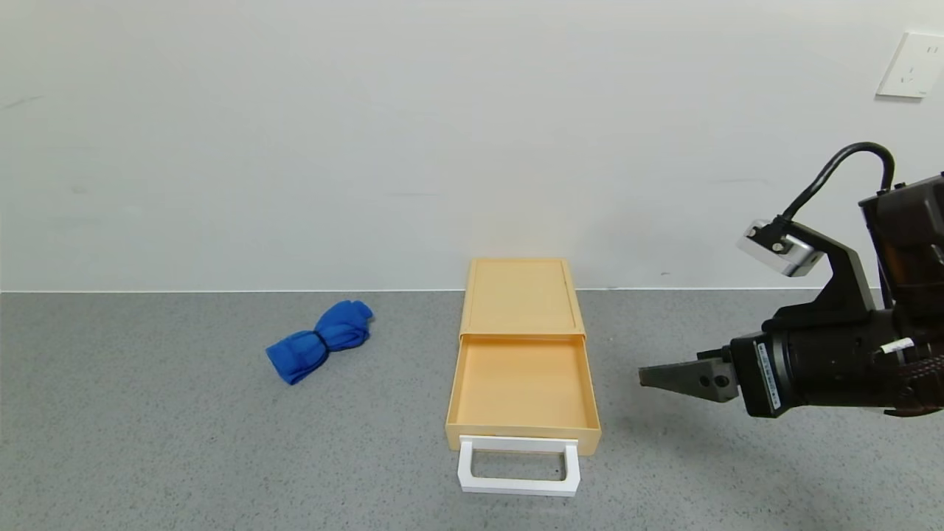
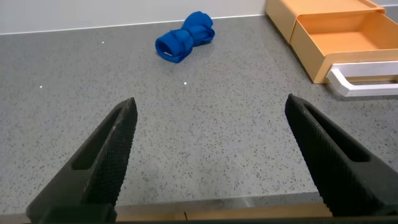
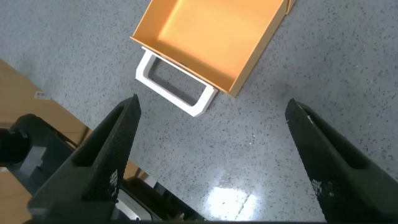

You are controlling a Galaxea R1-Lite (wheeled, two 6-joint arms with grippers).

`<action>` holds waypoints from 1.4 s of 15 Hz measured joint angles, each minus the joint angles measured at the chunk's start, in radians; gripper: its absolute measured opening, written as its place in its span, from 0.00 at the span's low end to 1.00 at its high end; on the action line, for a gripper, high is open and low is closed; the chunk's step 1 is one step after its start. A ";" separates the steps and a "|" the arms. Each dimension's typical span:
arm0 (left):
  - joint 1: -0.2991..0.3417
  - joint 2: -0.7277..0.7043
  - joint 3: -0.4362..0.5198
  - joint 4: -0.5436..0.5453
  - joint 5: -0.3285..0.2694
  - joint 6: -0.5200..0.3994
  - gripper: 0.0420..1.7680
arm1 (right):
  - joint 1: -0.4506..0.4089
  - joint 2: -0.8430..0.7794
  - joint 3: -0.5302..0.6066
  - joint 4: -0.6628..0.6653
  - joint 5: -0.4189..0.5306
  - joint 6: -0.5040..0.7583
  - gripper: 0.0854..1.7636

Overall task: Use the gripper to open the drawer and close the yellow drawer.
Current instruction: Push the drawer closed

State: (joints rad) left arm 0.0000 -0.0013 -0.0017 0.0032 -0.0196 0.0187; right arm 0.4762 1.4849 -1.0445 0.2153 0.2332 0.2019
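One yellow drawer (image 1: 522,383) stands pulled open, white handle (image 1: 518,464) nearest. Right gripper (image 1: 667,377) hovers right of it, fingers spread wide, likely poised for closing push.

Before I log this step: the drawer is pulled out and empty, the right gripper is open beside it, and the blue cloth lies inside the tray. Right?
Not quite. The blue cloth lies on the table, to the left of the drawer, not in the tray; the head view shows it. The rest holds: the drawer is pulled out and empty, and the right gripper is open beside it.
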 joint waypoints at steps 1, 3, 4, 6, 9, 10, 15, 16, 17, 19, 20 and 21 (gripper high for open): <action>0.000 0.000 0.000 0.000 0.000 0.001 0.97 | 0.005 0.000 -0.001 0.000 -0.001 0.003 0.97; 0.000 0.000 0.000 0.000 0.000 0.001 0.97 | 0.016 0.001 -0.005 0.003 -0.003 0.008 0.97; 0.000 0.000 0.000 0.000 0.000 0.001 0.97 | 0.026 0.003 -0.007 0.006 -0.008 0.009 0.97; 0.000 0.000 0.000 0.000 0.000 0.000 0.97 | 0.064 0.014 -0.013 0.007 -0.055 0.024 0.97; 0.000 0.000 0.000 0.001 0.000 0.001 0.97 | 0.148 0.054 -0.060 0.017 -0.121 0.094 0.97; 0.000 0.000 0.000 0.001 0.000 0.001 0.97 | 0.179 0.073 -0.089 0.036 -0.149 0.126 0.97; 0.000 0.000 0.000 0.001 0.000 0.001 0.97 | 0.299 0.195 -0.280 0.231 -0.207 0.293 0.97; 0.000 0.000 0.000 0.001 0.000 0.000 0.97 | 0.318 0.227 -0.324 0.281 -0.208 0.320 0.97; 0.000 0.000 0.000 0.000 0.000 0.000 0.97 | 0.332 0.259 -0.364 0.329 -0.209 0.341 0.97; 0.000 0.000 0.000 0.000 0.000 0.000 0.97 | 0.360 0.326 -0.441 0.414 -0.216 0.377 0.97; 0.000 0.000 0.000 0.000 0.000 0.000 0.97 | 0.373 0.359 -0.474 0.442 -0.235 0.392 0.97; 0.000 0.000 0.000 0.000 0.000 0.000 0.97 | 0.386 0.394 -0.500 0.464 -0.260 0.409 0.97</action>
State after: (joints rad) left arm 0.0000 -0.0013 -0.0017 0.0032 -0.0200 0.0183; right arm 0.8626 1.8785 -1.5447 0.6798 -0.0264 0.6113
